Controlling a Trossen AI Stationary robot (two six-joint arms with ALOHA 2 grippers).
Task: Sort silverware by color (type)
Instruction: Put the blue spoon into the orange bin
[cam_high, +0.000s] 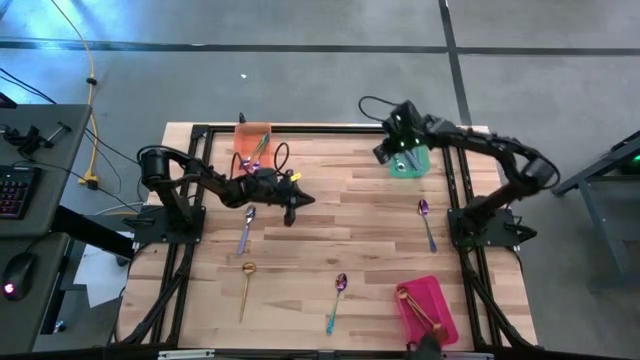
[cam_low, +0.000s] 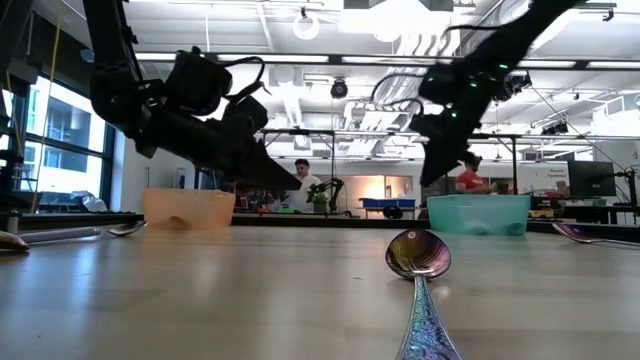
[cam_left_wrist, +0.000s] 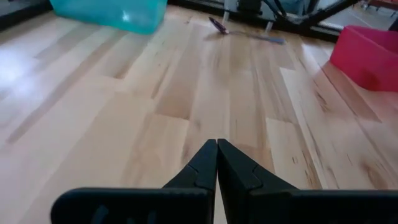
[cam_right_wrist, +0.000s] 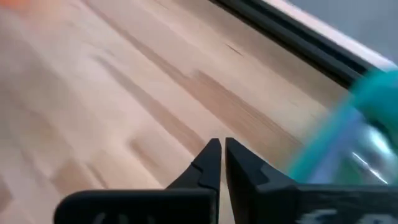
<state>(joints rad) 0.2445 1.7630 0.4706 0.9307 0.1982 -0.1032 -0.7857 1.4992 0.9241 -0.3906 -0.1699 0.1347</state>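
Observation:
Several spoons lie flat on the wooden table: a lavender-handled one (cam_high: 246, 228), a gold one (cam_high: 247, 285), an iridescent one (cam_high: 338, 298) near the front, also in the low view (cam_low: 420, 262), and a purple one (cam_high: 427, 222) at the right, also in the left wrist view (cam_left_wrist: 244, 31). My left gripper (cam_high: 292, 210) hovers shut over bare wood just right of the lavender spoon, with nothing in it (cam_left_wrist: 216, 149). My right gripper (cam_high: 383, 155) hangs shut and empty (cam_right_wrist: 219, 149) just left of the teal tray (cam_high: 410, 162).
An orange tray (cam_high: 253, 140) with spoons stands at the far left. The teal tray (cam_right_wrist: 367, 118) holds something shiny. A pink tray (cam_high: 428, 308) with gold spoons sits at the near right. Black frame rails (cam_high: 300, 129) border the table. People show in the room behind (cam_low: 470, 172).

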